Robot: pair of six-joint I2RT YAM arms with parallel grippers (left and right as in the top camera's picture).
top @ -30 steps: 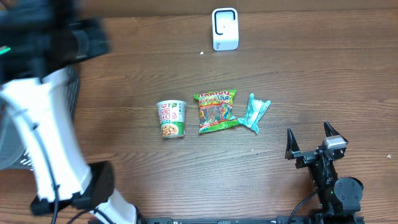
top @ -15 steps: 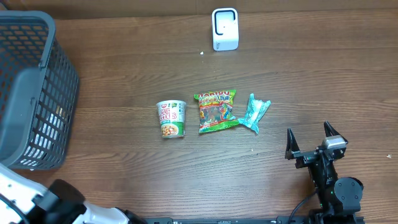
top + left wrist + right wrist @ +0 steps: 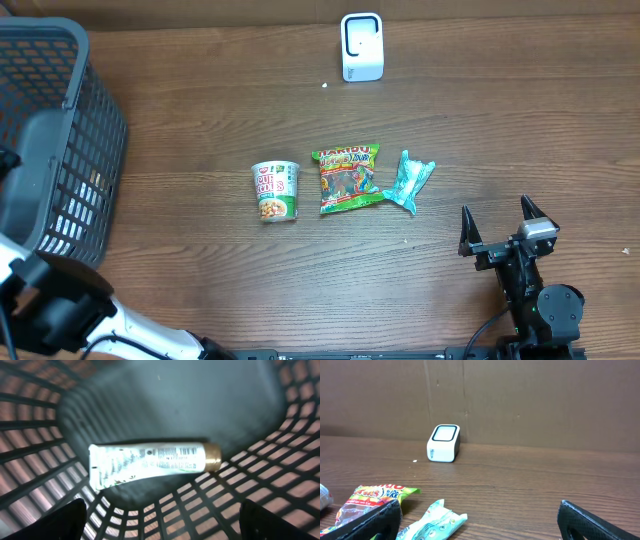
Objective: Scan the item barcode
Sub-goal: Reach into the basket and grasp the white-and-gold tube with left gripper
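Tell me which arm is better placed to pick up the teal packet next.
Probably right. The right gripper stands open close to the teal packet; the left gripper hangs over the tube inside the basket.

Surfaces I'm seeing
I'm looking at a matt wood-grain table [image 3: 200, 100], a grey plastic mesh basket [image 3: 100, 150], a smooth white tube [image 3: 150, 462] with a shiny gold cap [image 3: 212, 456], a glossy white plastic scanner [image 3: 361, 46] and a crinkly, gleaming sweet bag [image 3: 347, 178].

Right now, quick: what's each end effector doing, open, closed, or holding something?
Left end effector: open, holding nothing; the tube lies in the basket below it.
Right end effector: open, holding nothing.
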